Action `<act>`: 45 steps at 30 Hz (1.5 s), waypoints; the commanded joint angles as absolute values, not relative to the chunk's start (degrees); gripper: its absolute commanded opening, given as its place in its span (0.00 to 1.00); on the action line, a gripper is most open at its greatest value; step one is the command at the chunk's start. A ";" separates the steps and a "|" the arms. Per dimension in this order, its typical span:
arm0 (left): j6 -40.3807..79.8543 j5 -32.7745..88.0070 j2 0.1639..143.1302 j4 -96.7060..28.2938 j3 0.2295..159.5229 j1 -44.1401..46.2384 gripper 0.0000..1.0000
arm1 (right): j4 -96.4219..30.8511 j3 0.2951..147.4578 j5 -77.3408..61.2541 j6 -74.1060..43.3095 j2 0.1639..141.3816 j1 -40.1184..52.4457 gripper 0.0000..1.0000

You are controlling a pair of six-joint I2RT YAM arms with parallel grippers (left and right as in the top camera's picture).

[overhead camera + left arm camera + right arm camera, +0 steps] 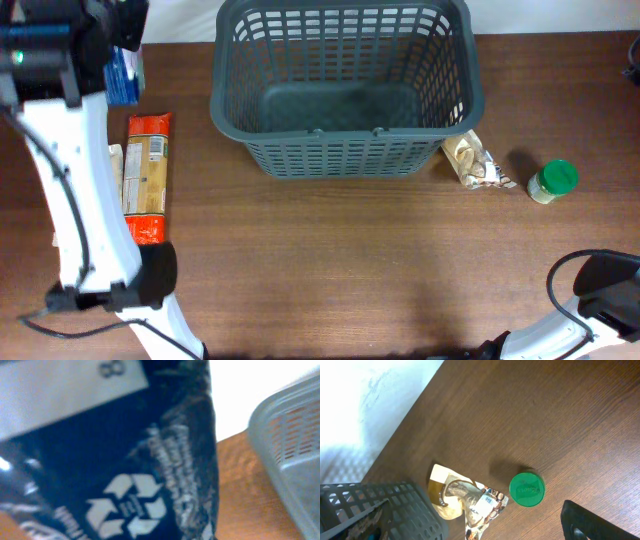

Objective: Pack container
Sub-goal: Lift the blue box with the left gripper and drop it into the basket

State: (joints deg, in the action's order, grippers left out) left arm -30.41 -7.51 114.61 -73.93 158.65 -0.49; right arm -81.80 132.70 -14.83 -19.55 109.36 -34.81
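At the far middle of the brown wooden table [330, 265], the large dark grey plastic basket with slotted lattice sides and a thick rim [340, 152] is sitting upright, open side up. At the far left corner the left pincer [118, 55] is gripping a dark blue crinkled plastic packet with a white label and a white recycling mark [125, 505]. The packet is filling nearly the whole left wrist view, so the fingers themselves are hidden. The basket's rim is showing pale and blurred to the right of the packet, apart from it. Beside the white left arm [85, 210] a long orange-red and tan packet [147, 178] is lying flat, well left of the basket. A small crumpled beige and brown pouch [472, 160] is lying at the basket's near right corner, seemingly touching the basket. A small round jar with a green lid [553, 181] is standing upright near the pouch, on its right, apart from it. The right pincer [603, 288] is hanging over the near right corner, jaws standing wide open. Two dark fingers are edging into its own wrist view.
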 commanded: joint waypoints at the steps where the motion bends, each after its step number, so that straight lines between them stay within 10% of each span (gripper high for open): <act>1: -54.59 -4.51 113.21 -73.73 161.21 7.05 0.01 | -81.65 133.29 -14.33 -20.01 109.12 -34.89 0.99; 9: -81.65 9.85 117.71 -73.47 160.27 17.47 0.01 | -81.65 133.29 -14.33 -20.01 109.12 -34.89 0.99; 28: -81.47 10.79 148.51 -63.86 160.27 24.58 0.02 | -81.65 133.29 -14.33 -20.01 109.12 -34.89 0.99; 39: -38.65 -2.37 132.84 -55.90 161.03 22.74 0.93 | -81.65 133.29 -14.33 -20.01 109.12 -34.89 0.99; 45: -11.81 -17.98 117.27 -76.29 161.03 13.47 0.78 | -81.65 133.29 -14.33 -20.01 109.12 -34.89 0.99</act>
State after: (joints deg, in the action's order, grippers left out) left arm -33.23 -5.17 122.80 -69.43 160.48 18.68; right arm -81.84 132.70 -14.83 -19.53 109.36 -34.81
